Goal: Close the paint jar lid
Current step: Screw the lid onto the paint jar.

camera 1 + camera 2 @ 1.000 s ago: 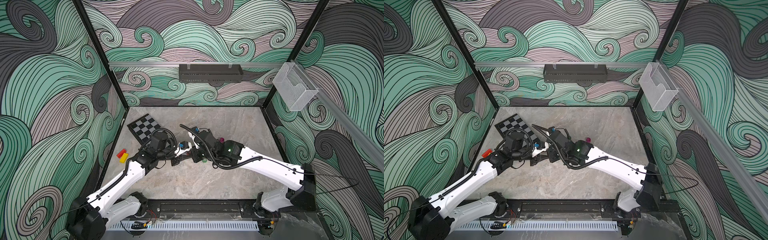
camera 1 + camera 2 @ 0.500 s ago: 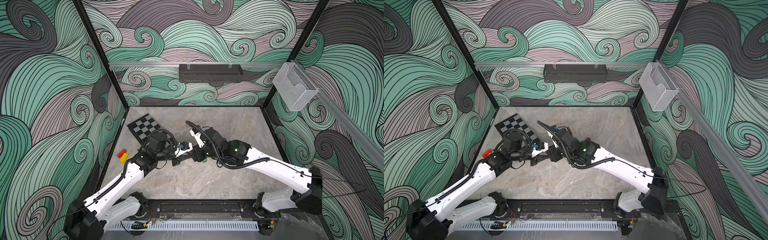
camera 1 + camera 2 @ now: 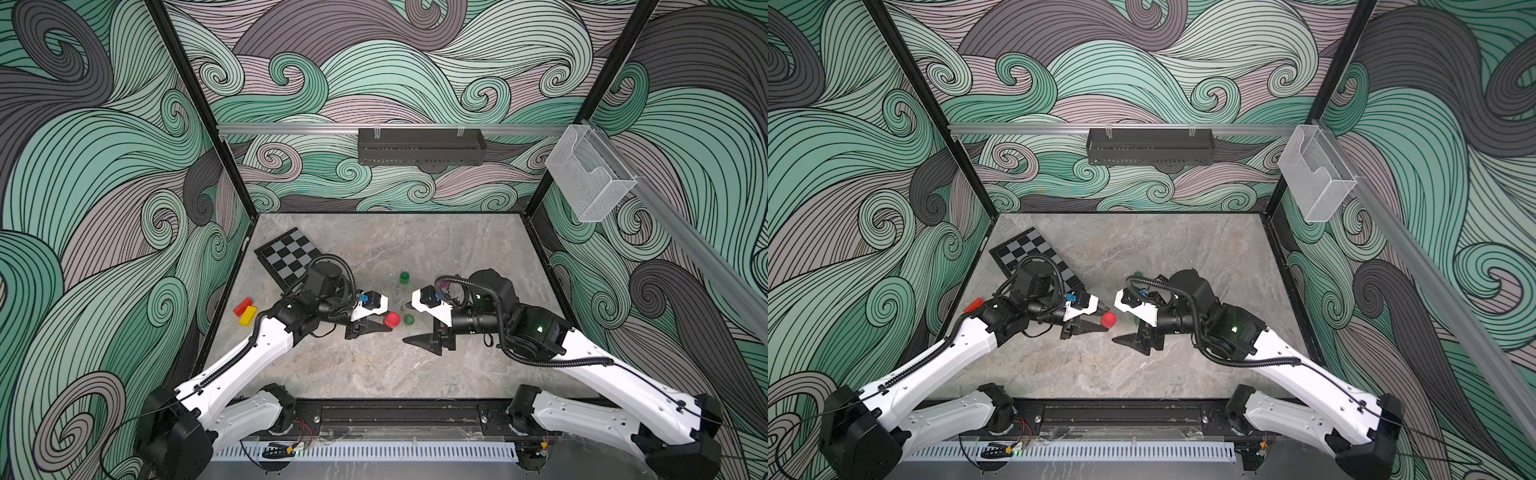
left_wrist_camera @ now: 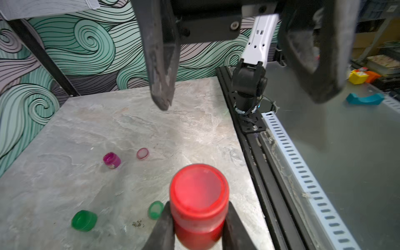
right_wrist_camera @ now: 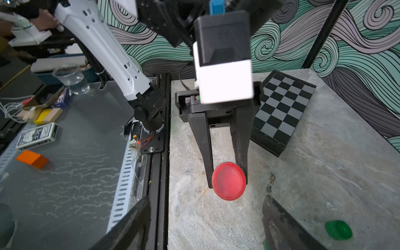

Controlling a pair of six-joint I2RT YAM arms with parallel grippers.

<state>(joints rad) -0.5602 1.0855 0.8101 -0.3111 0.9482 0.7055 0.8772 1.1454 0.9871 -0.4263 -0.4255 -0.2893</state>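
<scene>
The left fingers (image 4: 162,229) grip the red paint jar (image 4: 199,207), its lid (image 5: 229,180) on top; the right fingers (image 5: 283,225) stand open, empty.

Chessboard (image 3: 291,259) back left, blocks (image 3: 245,311) at left edge, paint jar (image 3: 391,319) central, lid (image 3: 409,319) just right of it

Green lid (image 3: 409,319) crowds red jar (image 3: 391,319); front table (image 3: 374,374) lies bare.
</scene>
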